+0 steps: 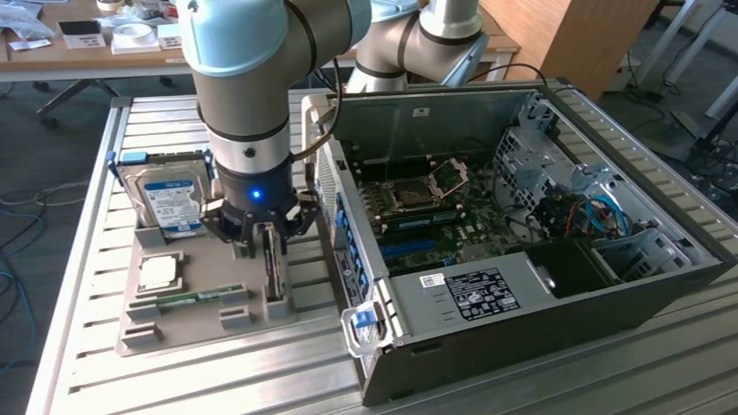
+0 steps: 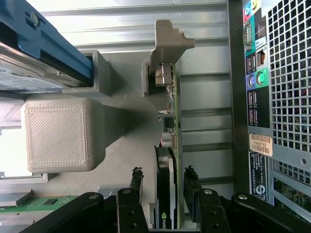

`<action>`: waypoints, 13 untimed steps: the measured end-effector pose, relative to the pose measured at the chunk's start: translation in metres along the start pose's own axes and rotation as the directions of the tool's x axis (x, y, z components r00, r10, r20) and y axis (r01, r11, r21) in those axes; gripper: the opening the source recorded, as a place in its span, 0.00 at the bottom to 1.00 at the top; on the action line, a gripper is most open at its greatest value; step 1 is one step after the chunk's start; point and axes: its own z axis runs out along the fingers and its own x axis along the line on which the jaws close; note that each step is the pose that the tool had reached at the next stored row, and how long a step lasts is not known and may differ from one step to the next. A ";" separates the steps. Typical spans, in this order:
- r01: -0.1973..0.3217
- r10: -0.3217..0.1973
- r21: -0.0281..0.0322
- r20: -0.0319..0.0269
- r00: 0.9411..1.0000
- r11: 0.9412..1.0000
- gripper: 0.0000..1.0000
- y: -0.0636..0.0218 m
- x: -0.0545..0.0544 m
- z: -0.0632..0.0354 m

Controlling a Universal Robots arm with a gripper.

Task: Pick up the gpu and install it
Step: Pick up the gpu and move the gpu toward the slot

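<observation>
Exterior view's left: hard drive upright in grey holder. Middle: gpu on edge in holder slot, not lifted. Gripper low over it, jaws wide, one finger each side, not clamped. Right: open computer case, gpu not installed; pick-up and install both left.

Black gpu with pale silver bracket; blue-labelled silver hard drive; green RAM stick; grey holder; ribbed silver counter

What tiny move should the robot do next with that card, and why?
Probably close the tool on the gpu: its open fingers stand on either side of the card, which sits on edge in the grey holder.
</observation>
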 end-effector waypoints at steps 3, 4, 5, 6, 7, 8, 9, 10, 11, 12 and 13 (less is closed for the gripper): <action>0.000 0.000 0.000 0.000 1.000 1.000 0.47 0.0000 0.000 0.0000; 0.000 0.000 0.000 0.000 1.000 1.000 0.47 0.0000 0.000 0.0000; 0.000 0.000 0.000 0.000 1.000 1.000 0.47 0.0000 0.000 0.0000; 0.000 0.000 0.000 0.000 1.000 1.000 0.46 0.0000 0.000 0.0000; 0.000 0.000 0.000 0.000 1.000 1.000 0.46 0.0000 0.000 0.0000; 0.000 0.000 0.000 0.000 1.000 1.000 0.39 0.0000 0.000 0.0000; 0.000 0.000 0.000 0.000 1.000 1.000 0.39 0.0000 0.000 0.0000; 0.000 0.000 0.000 0.000 1.000 1.000 0.39 0.0000 0.000 0.0000; 0.000 0.000 0.000 0.000 1.000 1.000 0.39 0.0000 0.000 0.0000; 0.000 0.000 0.000 0.000 1.000 1.000 0.39 0.0000 0.000 0.0000; 0.000 0.000 0.000 0.000 1.000 1.000 0.39 0.0000 -0.001 0.0001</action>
